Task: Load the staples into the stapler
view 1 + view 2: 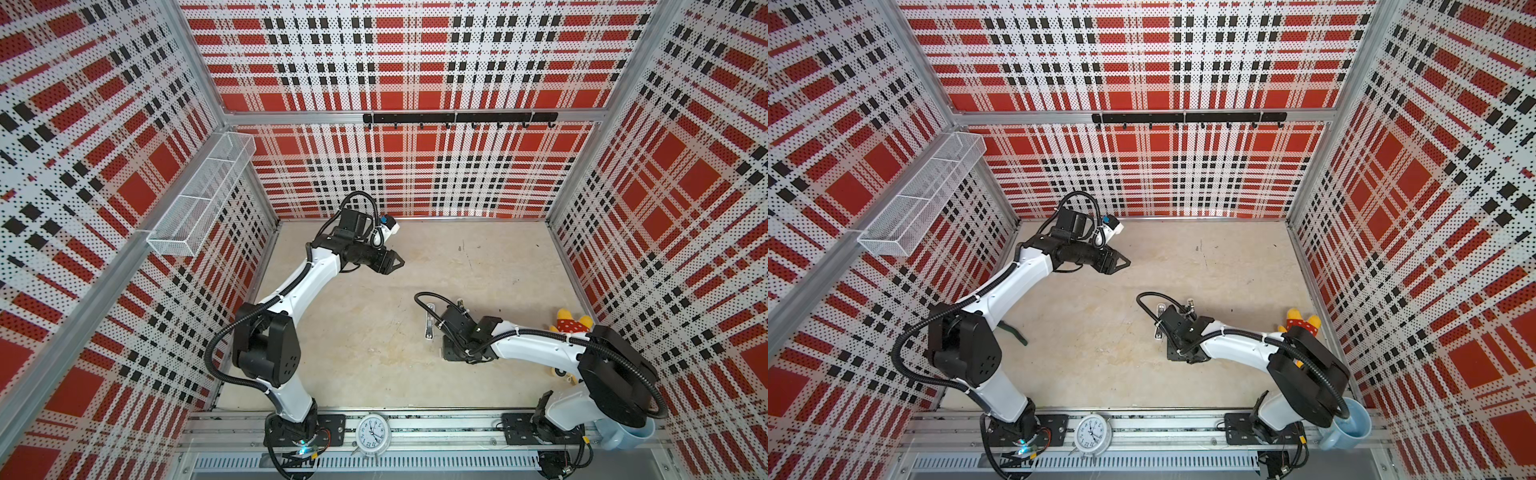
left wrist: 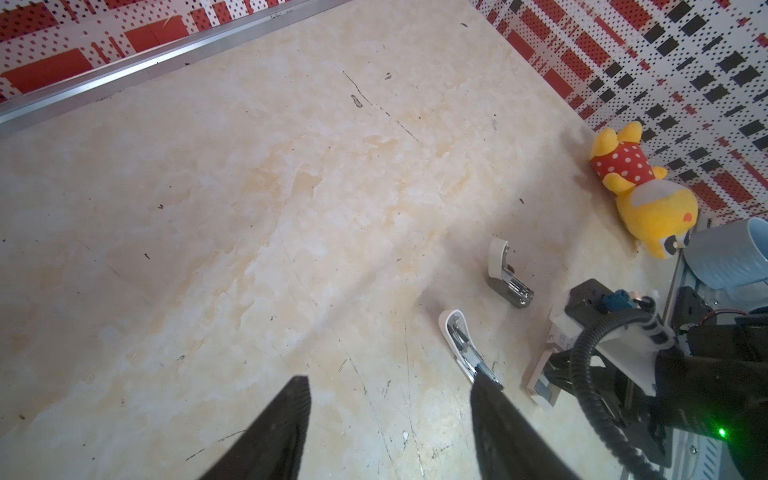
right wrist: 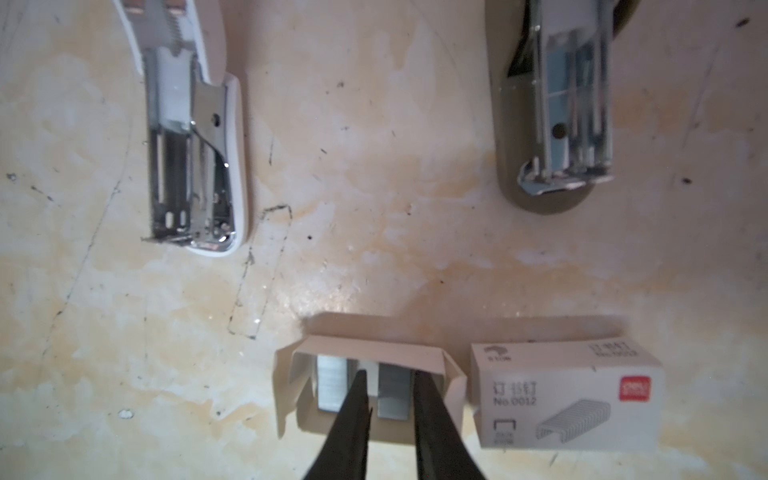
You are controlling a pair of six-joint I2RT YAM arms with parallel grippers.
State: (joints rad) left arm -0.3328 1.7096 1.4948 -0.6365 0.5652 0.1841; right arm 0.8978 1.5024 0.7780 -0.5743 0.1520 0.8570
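Right gripper (image 3: 388,376) is down in the white tray (image 3: 374,347), right-middle of the counter (image 1: 365,340). Its jaws sit narrow around one strip of the staples (image 3: 392,399), can't tell if it's pinched. Left gripper (image 1: 397,262) hangs open and empty, far left-ish.

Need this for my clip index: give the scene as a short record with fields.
left gripper: open, holding nothing
right gripper: down in the tray, fingers either side of one strip of staples; grip unclear
staplers: white stapler and grey-based stapler, both lying open
box sleeve: beside the tray
bystanders: plush toy, mug
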